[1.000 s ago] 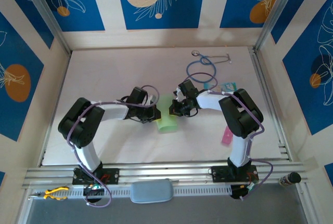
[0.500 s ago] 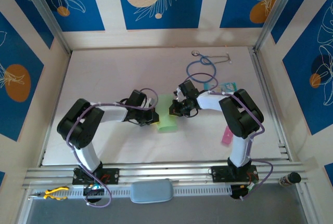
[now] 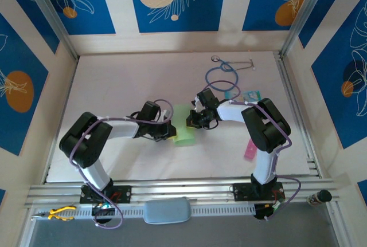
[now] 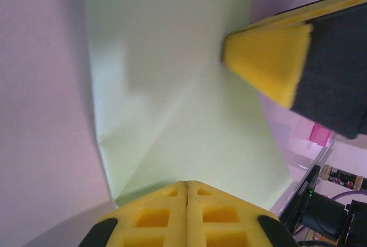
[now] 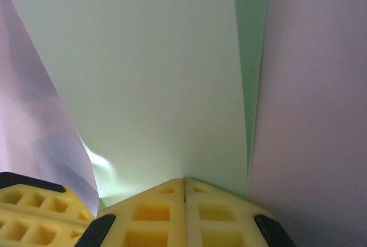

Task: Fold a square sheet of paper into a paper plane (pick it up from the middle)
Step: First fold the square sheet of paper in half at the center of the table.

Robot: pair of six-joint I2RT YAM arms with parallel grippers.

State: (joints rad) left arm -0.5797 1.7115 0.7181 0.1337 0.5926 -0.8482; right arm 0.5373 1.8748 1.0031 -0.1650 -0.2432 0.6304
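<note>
The square sheet of paper [image 3: 184, 138] lies mid-table, light green and folded into a narrower shape. A diagonal crease shows on the paper [image 4: 172, 86] in the left wrist view. My left gripper [image 3: 171, 133] is shut, and its yellow tips [image 4: 187, 188] pinch the sheet's near left edge. My right gripper [image 3: 190, 122] is also shut, its tips [image 5: 184, 184] pressing down on the paper [image 5: 149, 69] from the other side. The right gripper's fingertip [image 4: 268, 61] shows across the sheet in the left wrist view.
A blue stethoscope [image 3: 223, 78] and a teal-and-white card [image 3: 250, 95] lie at the back right. A pink strip [image 3: 249, 151] sits by the right arm's base. Yellow-handled pliers [image 3: 60, 212] and a grey pad [image 3: 166, 210] rest on the front rail.
My left gripper has slid a little toward the near edge along the paper's left side, and its elbow has swung outward. The right arm has stayed put.
</note>
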